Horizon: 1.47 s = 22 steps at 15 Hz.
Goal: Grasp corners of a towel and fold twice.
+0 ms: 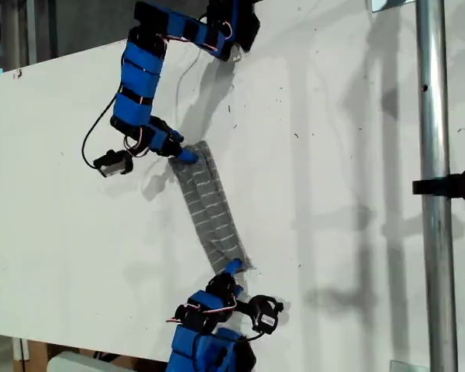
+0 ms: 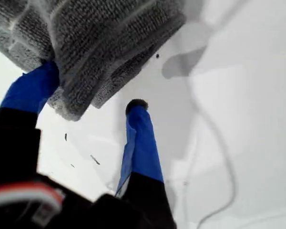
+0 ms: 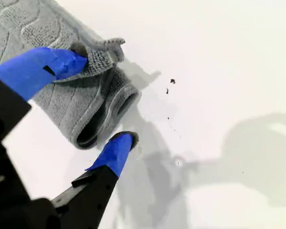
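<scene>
Grey striped cloth, the towel (image 1: 209, 205), lies folded into a narrow band on the white bench (image 1: 333, 155), running in the exterior view from about 11 o'clock to 5 o'clock. My first end effector (image 1: 184, 155) sits at the band's 11 o'clock end and my second end effector (image 1: 232, 267) at its 5 o'clock end. In the first wrist view the first end effector (image 2: 93, 90) is spread wide: one blue finger (image 2: 31, 88) touches the edge of the stacked towel (image 2: 100, 43), the other (image 2: 138, 138) hovers its tip above bare bench just beside the cloth, so nothing is clamped. In the second wrist view the second end effector (image 3: 102, 98) is likewise released, one finger (image 3: 43, 69) lying on top of the towel (image 3: 76, 100) near a loose corner (image 3: 112, 45), the other (image 3: 114, 152) down on the bench beside the rolled end. Several soft, looped layers show at both ends, with thin pale stripes across the pile and a few dark specks of lint scattered on the bench nearby.
</scene>
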Each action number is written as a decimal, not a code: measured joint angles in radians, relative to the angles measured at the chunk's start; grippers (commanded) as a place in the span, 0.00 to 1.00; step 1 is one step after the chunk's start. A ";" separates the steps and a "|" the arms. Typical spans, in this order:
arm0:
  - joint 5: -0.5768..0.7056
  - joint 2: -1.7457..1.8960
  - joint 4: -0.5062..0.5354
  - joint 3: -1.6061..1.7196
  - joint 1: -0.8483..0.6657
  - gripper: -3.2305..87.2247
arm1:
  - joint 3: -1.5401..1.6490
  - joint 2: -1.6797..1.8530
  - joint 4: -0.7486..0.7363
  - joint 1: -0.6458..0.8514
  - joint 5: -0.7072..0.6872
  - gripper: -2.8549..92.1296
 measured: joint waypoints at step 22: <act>-0.117 1.439 0.071 0.807 0.284 0.01 | 0.796 1.216 -0.049 0.233 0.328 0.47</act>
